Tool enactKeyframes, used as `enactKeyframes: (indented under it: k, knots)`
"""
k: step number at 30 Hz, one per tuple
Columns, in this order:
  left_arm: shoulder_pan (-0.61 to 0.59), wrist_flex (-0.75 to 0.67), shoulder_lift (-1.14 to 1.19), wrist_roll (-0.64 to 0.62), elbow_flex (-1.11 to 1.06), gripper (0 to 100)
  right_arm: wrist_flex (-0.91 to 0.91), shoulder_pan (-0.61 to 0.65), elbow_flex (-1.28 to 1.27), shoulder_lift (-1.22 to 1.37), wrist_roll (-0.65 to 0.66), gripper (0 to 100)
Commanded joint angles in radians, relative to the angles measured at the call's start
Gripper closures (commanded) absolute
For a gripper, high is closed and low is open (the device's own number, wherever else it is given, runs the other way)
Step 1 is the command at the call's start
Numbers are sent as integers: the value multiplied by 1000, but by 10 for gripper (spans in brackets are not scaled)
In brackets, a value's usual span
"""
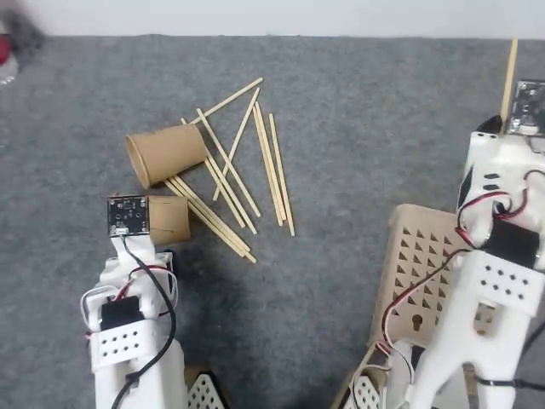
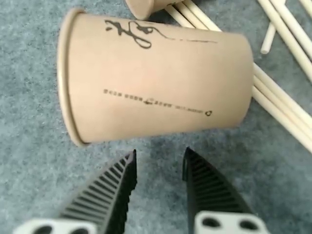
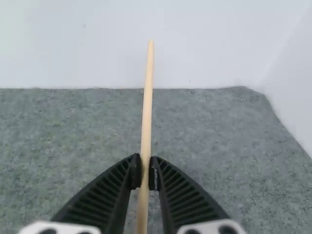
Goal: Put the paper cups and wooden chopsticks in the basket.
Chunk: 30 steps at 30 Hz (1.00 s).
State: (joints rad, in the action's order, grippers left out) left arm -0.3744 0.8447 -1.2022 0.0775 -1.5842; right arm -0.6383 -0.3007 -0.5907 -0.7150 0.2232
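A brown paper cup (image 2: pixel 156 80) lies on its side on the grey carpet, just ahead of my left gripper (image 2: pixel 160 153), which is open and not touching it. In the high view this cup (image 1: pixel 169 219) pokes out from under the left arm's wrist. A second paper cup (image 1: pixel 166 153) lies beyond it, resting across several loose wooden chopsticks (image 1: pixel 255 162). My right gripper (image 3: pixel 145 161) is shut on one chopstick (image 3: pixel 147 97), which stands up past the fingers. That chopstick (image 1: pixel 509 72) is at the far right, beyond the basket (image 1: pixel 407 256).
The beige basket with triangular holes sits under the right arm, at the lower right. A white wall (image 1: pixel 272 15) borders the carpet at the back. A red and clear object (image 1: pixel 5 53) shows at the upper left edge.
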Motion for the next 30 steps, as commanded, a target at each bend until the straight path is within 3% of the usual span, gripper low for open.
enactKeyframes:
  k: [1, 12, 30]
  knots:
    - [6, 2, -11, -6, 13, 842, -42, -1, 87, -65, 9, 991]
    - [6, 2, -11, -6, 13, 842, -341, 16, 226, -101, 11, 991]
    - [6, 2, -11, -6, 13, 842, -452, 88, 222, -257, 11, 991]
